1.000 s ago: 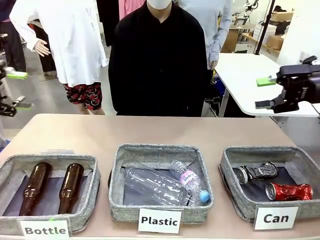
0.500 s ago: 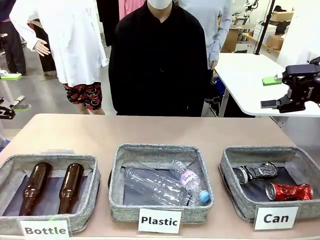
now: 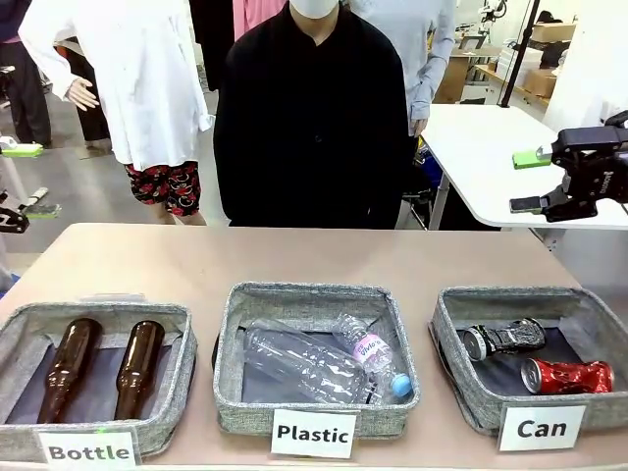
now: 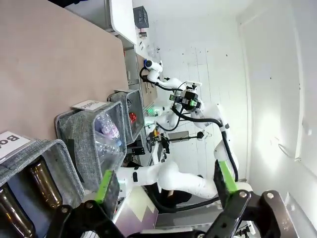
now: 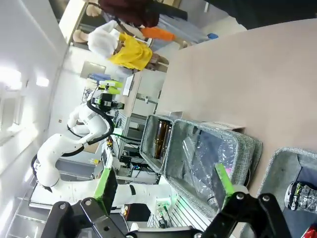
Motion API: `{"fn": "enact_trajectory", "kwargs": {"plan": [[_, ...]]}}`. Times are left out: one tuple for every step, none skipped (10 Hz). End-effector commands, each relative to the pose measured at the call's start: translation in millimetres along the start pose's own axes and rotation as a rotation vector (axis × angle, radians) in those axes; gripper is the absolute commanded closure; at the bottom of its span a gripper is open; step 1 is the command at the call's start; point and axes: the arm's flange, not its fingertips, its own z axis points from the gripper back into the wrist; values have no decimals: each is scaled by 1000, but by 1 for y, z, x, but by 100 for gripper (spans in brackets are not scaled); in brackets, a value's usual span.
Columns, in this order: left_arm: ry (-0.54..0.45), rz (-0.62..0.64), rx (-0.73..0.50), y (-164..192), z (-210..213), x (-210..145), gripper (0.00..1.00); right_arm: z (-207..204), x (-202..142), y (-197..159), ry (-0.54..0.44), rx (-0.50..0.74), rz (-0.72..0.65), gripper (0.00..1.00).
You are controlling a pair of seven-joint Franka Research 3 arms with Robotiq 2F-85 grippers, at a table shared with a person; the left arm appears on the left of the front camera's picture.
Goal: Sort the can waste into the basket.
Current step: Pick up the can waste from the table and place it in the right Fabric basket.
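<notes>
I see both crushed cans, the red can (image 3: 567, 376) and dark can (image 3: 503, 339), lying inside the Can basket (image 3: 461, 388). My right gripper (image 3: 532, 181) hangs well above them, jaws spread and empty. The left gripper (image 4: 166, 184) is wide open too, far off.

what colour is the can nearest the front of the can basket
Shiny red: the crushed red can lies in the Can basket, clearest in the front view.

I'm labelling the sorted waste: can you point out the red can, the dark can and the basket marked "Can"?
red can (image 3: 567, 376): front view, middle of its crushed side.
dark can (image 3: 504, 339): front view, middle of its printed body.
basket (image 3: 453, 361): front view, its grey left wall.
</notes>
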Motion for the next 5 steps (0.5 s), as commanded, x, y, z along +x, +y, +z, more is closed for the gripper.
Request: {"fn": "enact_trajectory", "kwargs": {"plan": [[6, 10, 12, -3, 1, -1, 0, 0, 0, 2, -1, 11, 3, 0], [6, 10, 12, -3, 1, -1, 0, 0, 0, 2, -1, 11, 3, 0], [6, 10, 12, -3, 1, -1, 0, 0, 0, 2, -1, 11, 3, 0], [6, 10, 12, -3, 1, -1, 0, 0, 0, 2, -1, 11, 3, 0], [6, 10, 12, -3, 1, -1, 0, 0, 0, 2, -1, 11, 3, 0]]}}
